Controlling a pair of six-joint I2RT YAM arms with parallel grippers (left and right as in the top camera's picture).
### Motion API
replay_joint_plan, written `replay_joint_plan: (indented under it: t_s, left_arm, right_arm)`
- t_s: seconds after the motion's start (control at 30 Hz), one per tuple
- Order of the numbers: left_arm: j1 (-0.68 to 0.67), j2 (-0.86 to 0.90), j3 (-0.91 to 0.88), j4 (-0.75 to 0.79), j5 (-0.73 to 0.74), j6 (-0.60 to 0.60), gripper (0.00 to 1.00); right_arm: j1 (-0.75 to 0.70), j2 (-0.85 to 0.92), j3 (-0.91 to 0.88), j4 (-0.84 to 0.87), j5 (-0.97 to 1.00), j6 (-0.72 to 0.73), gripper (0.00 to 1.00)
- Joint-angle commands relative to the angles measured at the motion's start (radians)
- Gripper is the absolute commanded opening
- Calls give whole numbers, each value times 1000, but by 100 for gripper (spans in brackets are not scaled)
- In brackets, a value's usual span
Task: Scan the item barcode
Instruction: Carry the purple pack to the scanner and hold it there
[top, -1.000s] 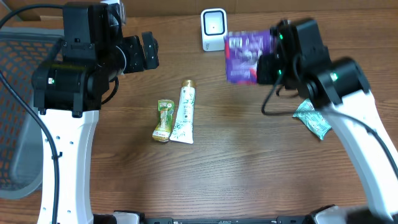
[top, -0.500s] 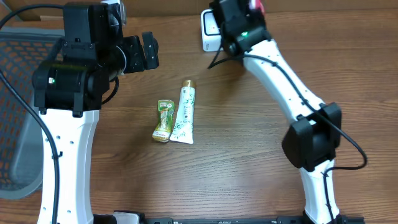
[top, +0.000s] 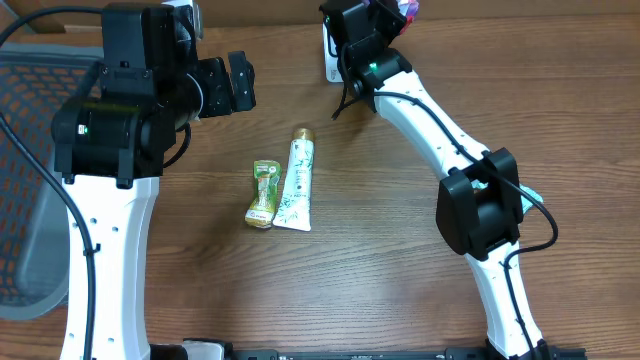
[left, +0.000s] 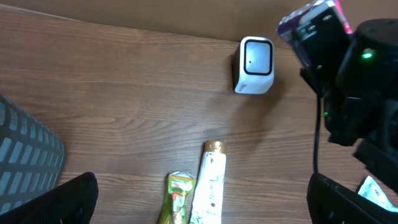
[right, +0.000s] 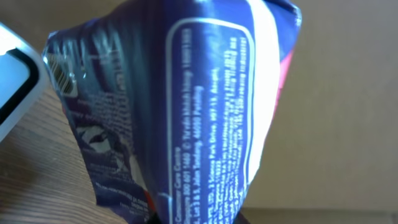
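Packet (right: 174, 112): purple, crinkled, printed with small white text; held up off the tabletop at its far edge, just beside the scanner.
Barcode (right: 59, 71): small striped patch on the packet's creased left edge, the side nearest the scanner.
Right tool (top: 388, 14): clamped together on the packet's lower end, arm stretched out to the far side of the tabletop.
Scanner (left: 254, 65): white box with a dark-rimmed window, standing upright near the back edge.
Left tool (top: 228, 83): fingers spread wide apart, holding nothing, raised above the left part of the tabletop (top: 380, 260).
Toothpaste tube (top: 296, 180): lying flat mid-tabletop, gold cap pointing away from the robot.
Small green packet (top: 262, 193): lying right beside the tube, on its left.
Teal packet (left: 373, 190): on the right side, partly hidden behind the right arm.
Grey plastic basket: past the left edge.
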Motion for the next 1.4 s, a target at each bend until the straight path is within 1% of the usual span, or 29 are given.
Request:
replay_joint_plan:
  t_s: [0.0,0.1,0.23,0.3,0.37,0.5,0.6,0.67,0.83,1.0,1.37]
  left_arm:
    - [-2,0,7,3,-6,15,100]
    - [-2,0,7,3,-6,15,99]
    - [-2,0,7,3,-6,15,100]
    - [-2,0,7,3,-6,16,99]
    - [-2,0,7,3,-6,15,100]
    - [-2,0,7,3,-6,15,99]
    - [-2,0,7,3,-6,15,100]
    - [-2,2,7,3,-6,15,100]
    - [-2,3,7,3,-6,15,100]
    - [-2,10,7,3,-6,15,99]
    - [-2,11,7,3,-6,15,99]
  right_arm:
    - [-2,22,24,85,-18,-130,4]
    - [-2,37,24,117,-23,-130,4]
    - [-3,56,23,116,-19,-130,4]
    - [7,56,23,130,23,-129,4]
    - [22,56,23,183,83,-129,4]
    - [48,56,23,256,137,-129,4]
    - [67,56,23,254,138,-115,4]
    - [82,56,23,238,145,-76,4]
    - [82,56,-18,232,214,-63,4]
    - [74,56,-47,159,213,6,4]
    - [51,56,-54,164,186,6,4]
